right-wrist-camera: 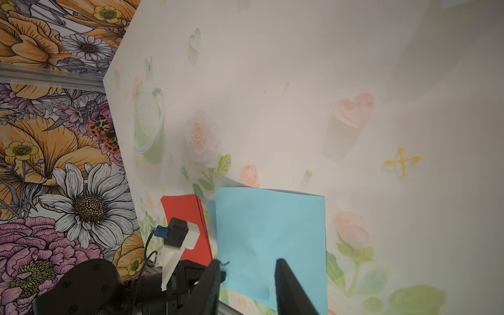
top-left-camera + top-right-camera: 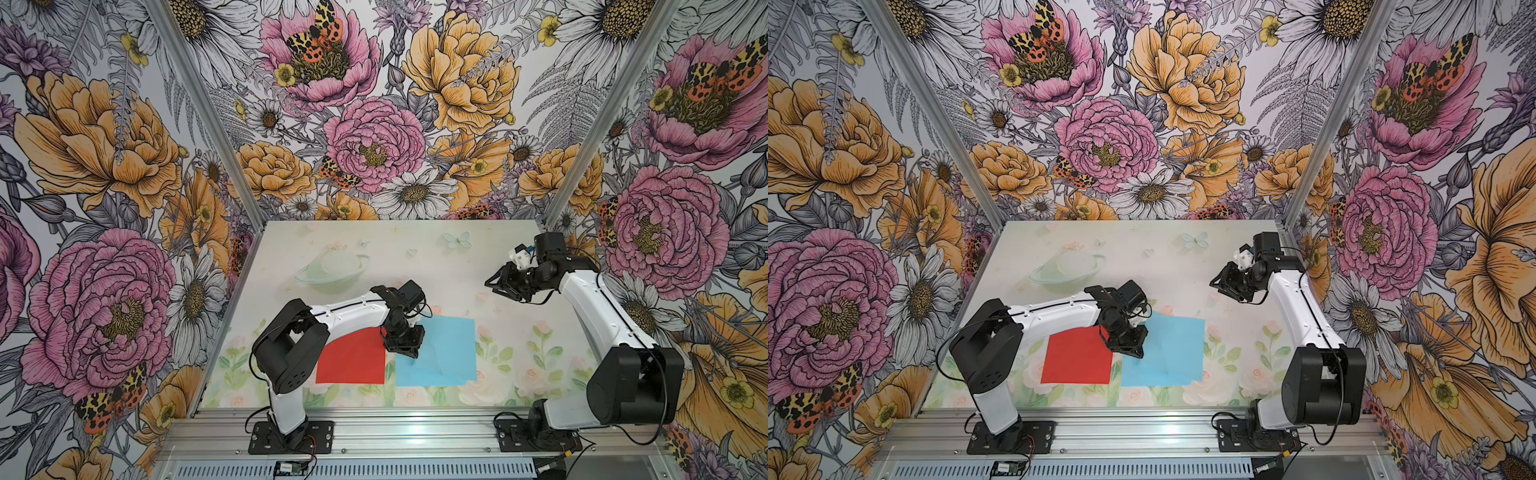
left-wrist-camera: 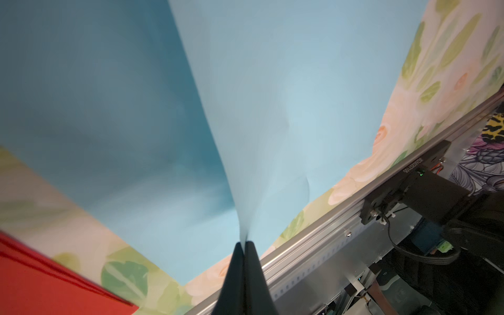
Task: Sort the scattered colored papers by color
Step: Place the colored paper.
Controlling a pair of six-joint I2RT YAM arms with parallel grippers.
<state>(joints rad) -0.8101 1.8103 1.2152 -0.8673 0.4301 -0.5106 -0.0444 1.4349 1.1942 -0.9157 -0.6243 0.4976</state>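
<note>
The left gripper (image 3: pixel 245 243) is clamped on the edge of a blue sheet (image 3: pixel 272 95). The sheet fans out over the blue stack (image 2: pixel 446 353) directly below, near the table's (image 2: pixel 374 245) front edge, so a release there likely suffices. The red stack (image 2: pixel 353 357) lies just beside it, toward the left edge. The right gripper (image 2: pixel 494 287), jaws apart and empty, hangs well away toward the right edge.

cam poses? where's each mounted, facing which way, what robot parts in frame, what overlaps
Top views: stereo head high above the front rail, looking down toward the back wall; left arm and right arm whole.
Left wrist: on the left arm, facing the front rail; its jaws show, shut on a blue paper.
Right wrist: on the right arm, facing across the table at the papers; its open jaws and part of the left arm show.
Shared: all show blue paper beside red papers.
</note>
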